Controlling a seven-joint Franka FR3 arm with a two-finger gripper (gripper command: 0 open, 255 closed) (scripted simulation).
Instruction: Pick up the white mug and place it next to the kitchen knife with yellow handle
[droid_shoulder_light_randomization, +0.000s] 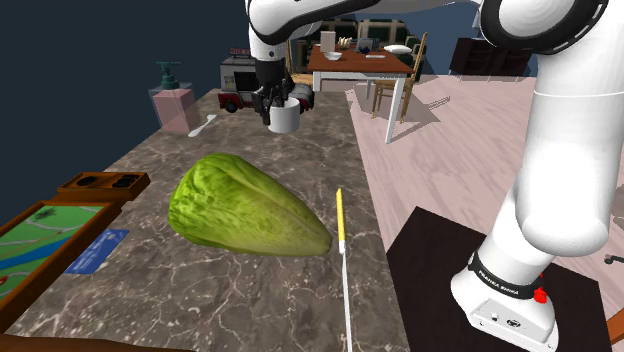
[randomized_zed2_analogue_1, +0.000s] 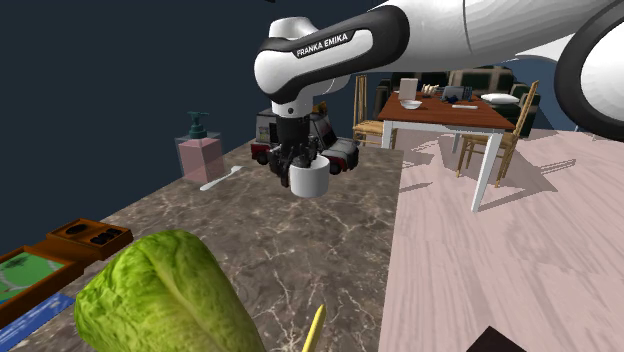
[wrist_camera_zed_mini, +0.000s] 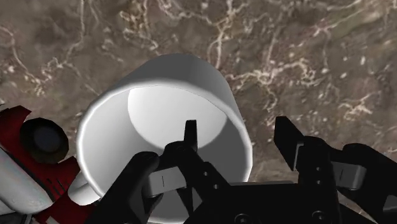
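The white mug (droid_shoulder_light_randomization: 284, 117) (randomized_zed2_analogue_1: 310, 179) (wrist_camera_zed_mini: 172, 95) stands on the marble counter (droid_shoulder_light_randomization: 250, 290), near its far end. My black gripper (droid_shoulder_light_randomization: 272, 100) (randomized_zed2_analogue_1: 300, 160) (wrist_camera_zed_mini: 238, 130) is open around the mug's rim, with one finger inside the cup and the other outside its wall. The knife with the yellow handle (droid_shoulder_light_randomization: 340, 215) (randomized_zed2_analogue_1: 314, 328) lies along the counter's edge on the shoulder view's right, its pale blade pointing toward the counter's near end. It is well apart from the mug.
A large green lettuce (droid_shoulder_light_randomization: 245, 205) (randomized_zed2_analogue_1: 160, 300) lies mid-counter just left of the knife. A red toy car (droid_shoulder_light_randomization: 235, 100) (wrist_camera_zed_mini: 25, 153), a white spoon (droid_shoulder_light_randomization: 203, 125) and a pink soap dispenser (droid_shoulder_light_randomization: 172, 100) stand at the far end. A brown tray (droid_shoulder_light_randomization: 100, 183) sits at the left edge.
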